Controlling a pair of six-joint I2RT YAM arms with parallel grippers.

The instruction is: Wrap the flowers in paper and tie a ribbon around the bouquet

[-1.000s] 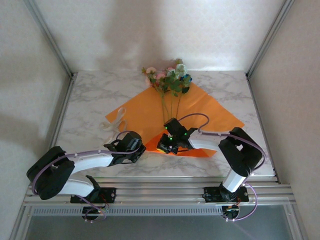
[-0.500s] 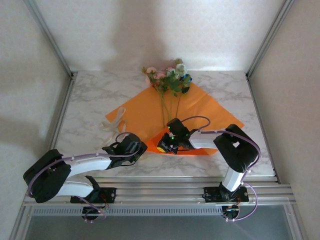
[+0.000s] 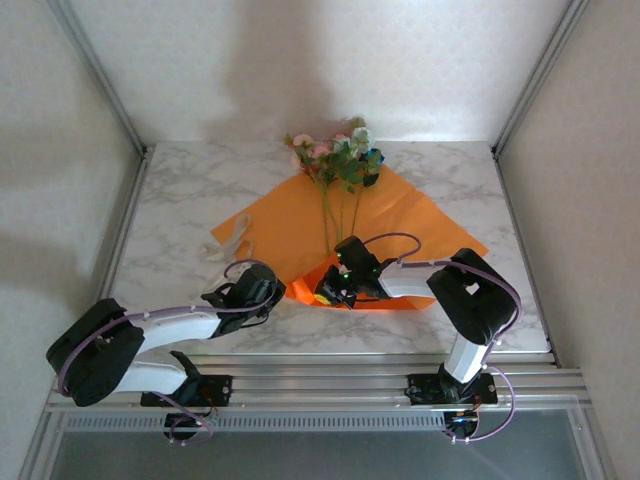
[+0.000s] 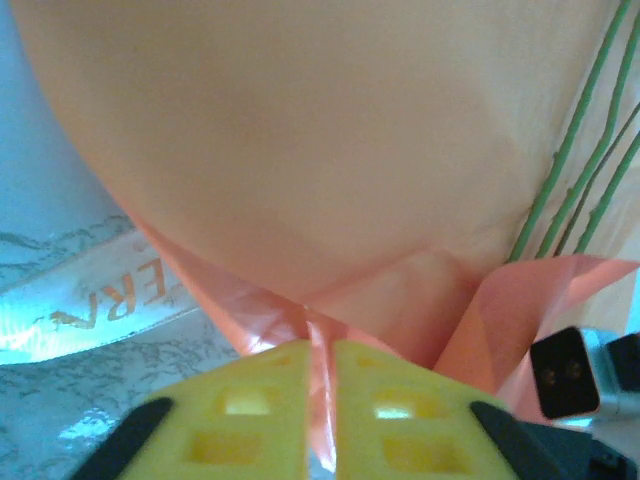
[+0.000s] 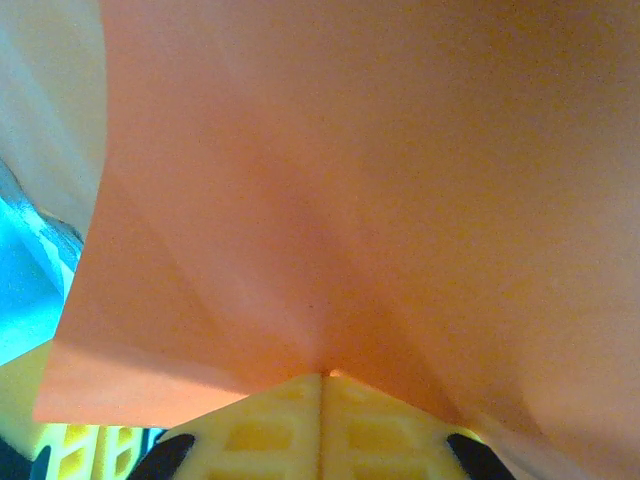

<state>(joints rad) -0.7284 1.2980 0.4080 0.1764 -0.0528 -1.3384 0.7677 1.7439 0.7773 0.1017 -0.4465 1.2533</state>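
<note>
Little of the job is done. The paper (image 3: 410, 225) lies spread on the table (image 3: 190, 190), mostly flat. The flowers (image 3: 338, 158) rest on it, blooms over its far edge and stems (image 4: 570, 150) running toward the near corner. No cone has formed yet; only the near part of the sheet is raised into a small flap, which looks like the start of the first fold. The ribbon (image 3: 232, 243) lies loose on the table just left of the paper, touched by neither claw, so the wrapping and the whole tying step are left to do.

The left claw (image 3: 270, 291) sits at the paper's near-left edge. Its wrist view shows the yellow fingers (image 4: 250, 400) drawn together with a thin crease of orange paper pinched between them, the ribbon (image 4: 90, 300) close by on the left. It is clamped on the paper.

The right claw (image 3: 328, 292) is at the near corner, just right of the left one, beside the stem ends. Its own view shows the fingers (image 5: 270, 420) pressed together with the sheet rising out of the seam between them, so it too is clamped on the paper. Whether it touches the stems I cannot tell.
</note>
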